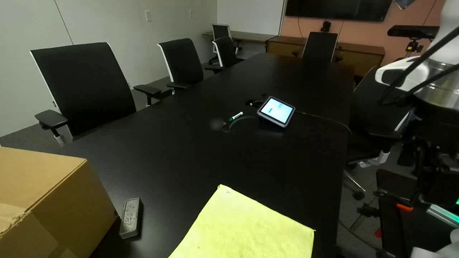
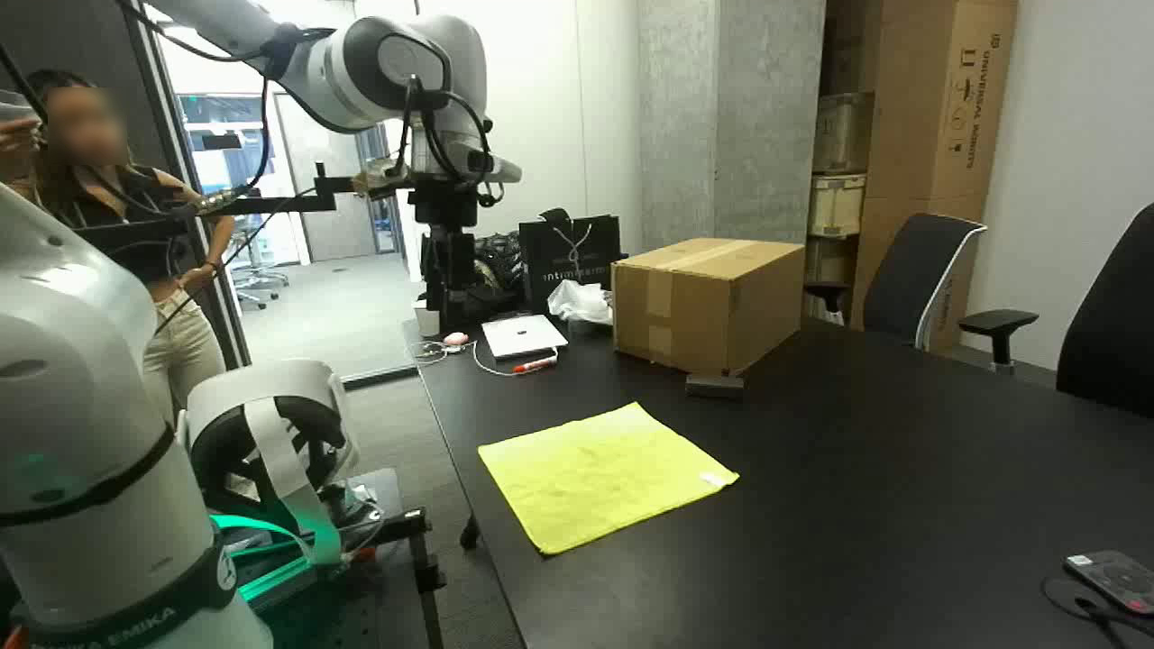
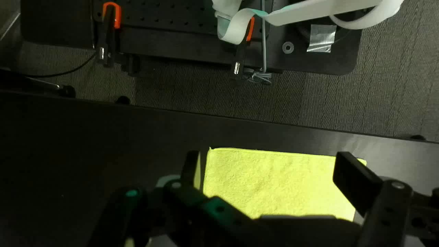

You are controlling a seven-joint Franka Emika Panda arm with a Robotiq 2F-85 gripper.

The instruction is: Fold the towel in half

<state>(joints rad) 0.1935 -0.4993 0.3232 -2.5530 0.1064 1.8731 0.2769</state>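
While the blocky fingers [image 3: 358,183] stand spread, the fuzzy rectangular towel [image 2: 609,478] lies flat on the table [image 2: 856,505].

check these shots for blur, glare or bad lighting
In an exterior view, the screen glows against the dark table and a hazy patch shows beside the marker; in an exterior view, the person's face is blurred; in the wrist view, the table's left side is nearly black, its right side faintly shiny, and the dim gripper stands out against the bright towel.

The towel [image 3: 279,183] is nubbly cloth, the table [image 2: 856,505] smooth, the box [image 2: 703,306] matt cardboard.
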